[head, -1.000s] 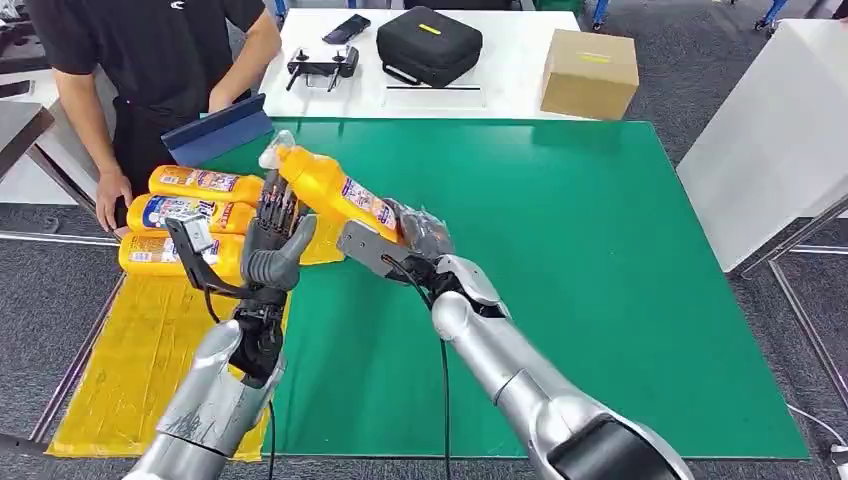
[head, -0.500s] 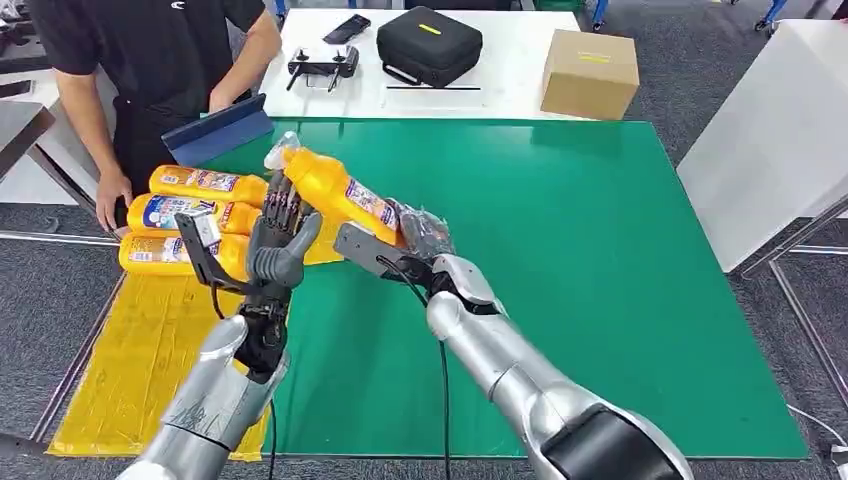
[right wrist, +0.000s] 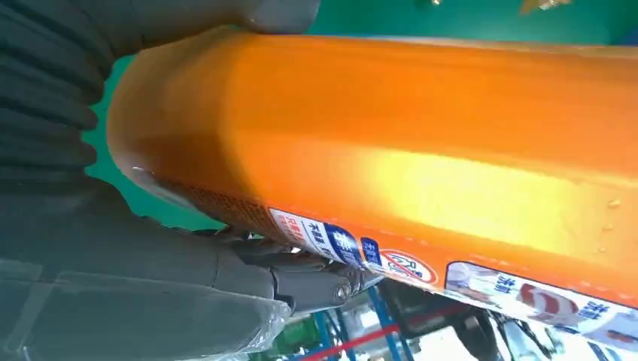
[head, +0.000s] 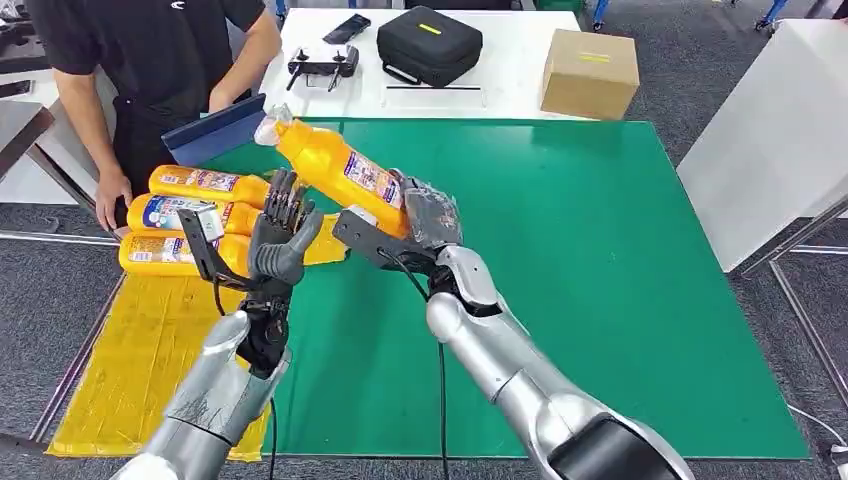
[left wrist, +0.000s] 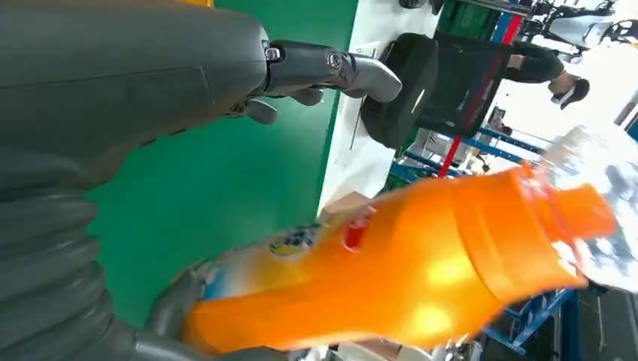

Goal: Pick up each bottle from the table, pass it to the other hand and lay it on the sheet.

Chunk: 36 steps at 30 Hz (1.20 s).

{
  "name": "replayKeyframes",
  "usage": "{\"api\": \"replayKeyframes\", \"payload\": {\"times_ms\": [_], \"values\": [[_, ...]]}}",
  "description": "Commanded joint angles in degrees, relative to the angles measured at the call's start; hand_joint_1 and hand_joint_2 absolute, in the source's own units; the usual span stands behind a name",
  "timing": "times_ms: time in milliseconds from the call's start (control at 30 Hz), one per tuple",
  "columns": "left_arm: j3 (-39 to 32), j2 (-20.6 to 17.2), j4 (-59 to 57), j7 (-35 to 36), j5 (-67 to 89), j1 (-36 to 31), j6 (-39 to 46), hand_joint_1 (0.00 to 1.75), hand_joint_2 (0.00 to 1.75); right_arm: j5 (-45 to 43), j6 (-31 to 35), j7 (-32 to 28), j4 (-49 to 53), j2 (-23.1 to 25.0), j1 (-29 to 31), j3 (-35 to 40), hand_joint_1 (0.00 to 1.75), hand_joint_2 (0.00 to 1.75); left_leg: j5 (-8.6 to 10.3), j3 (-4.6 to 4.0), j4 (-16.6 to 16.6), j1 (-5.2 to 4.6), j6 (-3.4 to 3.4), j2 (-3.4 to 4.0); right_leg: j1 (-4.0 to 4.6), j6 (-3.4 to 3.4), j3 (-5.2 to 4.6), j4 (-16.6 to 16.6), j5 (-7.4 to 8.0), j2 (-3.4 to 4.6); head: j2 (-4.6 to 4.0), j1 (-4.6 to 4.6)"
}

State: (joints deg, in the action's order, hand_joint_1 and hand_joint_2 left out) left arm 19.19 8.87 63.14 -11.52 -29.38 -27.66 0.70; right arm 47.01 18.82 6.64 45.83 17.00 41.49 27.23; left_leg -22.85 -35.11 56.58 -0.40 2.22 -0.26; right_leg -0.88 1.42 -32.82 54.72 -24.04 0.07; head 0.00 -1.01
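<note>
Nearest, at about 7 o'clock in the head view: left hand point(head: 281, 236) raised palm sideways with fingers spread wide, holding nothing, just below the held bottle's neck but not touching it; seen from the left wrist camera point(left wrist: 150, 98) with fingers extended over the green. Just to its right, near centre: right hand point(head: 420, 222) wrapped around the base of an orange bottle point(head: 340, 170), gripping it firmly; bottle tilted, clear-wrapped cap pointing up toward 11 o'clock, label facing up. Same bottle large in the right wrist view point(right wrist: 421, 150), label strip along its lower side, and crossing the left wrist view point(left wrist: 391, 271) with its cap end blurred. Under both arms: green mat point(head: 600, 280) covering the table. At 9 o'clock: yellow sheet point(head: 130, 360) hanging over the table's left edge, with three orange bottles point(head: 195, 213) lying on their sides in a row at its far end, touching one another. Beyond those, at 10 o'clock: a person point(head: 150, 60) in a dark shirt, one hand on the table edge, and a blue board point(head: 215, 130) propped beside. Farthest, at 12 to 1 o'clock on a white table: black case point(head: 428, 45), controller point(head: 322, 66), cardboard box point(head: 590, 72).
</note>
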Motion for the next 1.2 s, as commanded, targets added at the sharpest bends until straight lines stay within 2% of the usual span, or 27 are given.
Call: {"api": "replayKeyframes", "payload": {"times_ms": [33, 133, 200, 533, 933, 1200], "values": [[-0.62, -1.19, -3.17, 0.08, 0.29, -2.18, 0.35, 0.0, 1.75, -0.15, -0.08, -0.47, 8.83, -2.57, -2.41, 1.63, 1.75, 1.75, -0.12, 0.28, 0.02, 0.02, -0.18, -0.05, 0.01, -0.1, 0.31, -0.01, -0.13, -0.08, 0.0, 0.0], [-0.75, -0.97, -3.16, 0.09, 0.37, -2.14, 0.44, 0.0, 1.75, -0.41, -0.93, -0.02, 11.18, -3.12, -3.67, 1.92, 1.75, 1.75, -0.17, 0.37, 0.02, 0.02, -0.21, -0.05, 0.02, -0.13, 0.41, 0.0, -0.18, -0.09, 0.0, 0.0], [-0.6, -0.87, -3.04, 0.15, 0.46, -2.18, 0.41, 0.0, 1.75, -0.45, -1.5, 0.34, 10.84, -3.23, -3.54, 1.98, 1.75, 1.75, -0.05, 0.16, -0.02, 0.02, -0.12, -0.05, 0.01, -0.07, 0.19, -0.04, -0.06, -0.06, 0.0, 0.0], [-0.42, -0.74, -2.75, 0.15, 0.52, -2.23, 0.4, 0.0, 1.75, -0.72, -2.23, 0.58, 9.07, -3.08, -2.97, 1.92, 1.75, 1.75, -0.05, 0.15, 0.0, 0.0, -0.12, -0.02, 0.0, -0.07, 0.16, -0.01, -0.06, -0.04, 0.0, 0.0], [0.8, -0.22, -1.22, 1.07, 0.35, -2.65, 0.1, 0.0, 1.75, -1.82, -4.81, 1.06, -4.13, -0.26, 2.21, 1.63, 1.75, 1.75, -0.12, 0.23, 0.06, -0.01, -0.17, 0.05, -0.01, -0.1, 0.24, 0.06, -0.11, 0.03, 0.0, 0.0], [1.55, 0.28, -1.5, 1.51, 0.22, -3.04, 0.27, 0.0, 1.75, 1.92, -4.85, 1.74, -11.59, 1.87, 4.74, 4.48, 1.75, 1.75, -0.08, 0.14, 0.03, 0.0, -0.13, 0.07, 0.0, -0.08, 0.14, 0.04, -0.07, 0.05, 0.0, 0.0]]}}
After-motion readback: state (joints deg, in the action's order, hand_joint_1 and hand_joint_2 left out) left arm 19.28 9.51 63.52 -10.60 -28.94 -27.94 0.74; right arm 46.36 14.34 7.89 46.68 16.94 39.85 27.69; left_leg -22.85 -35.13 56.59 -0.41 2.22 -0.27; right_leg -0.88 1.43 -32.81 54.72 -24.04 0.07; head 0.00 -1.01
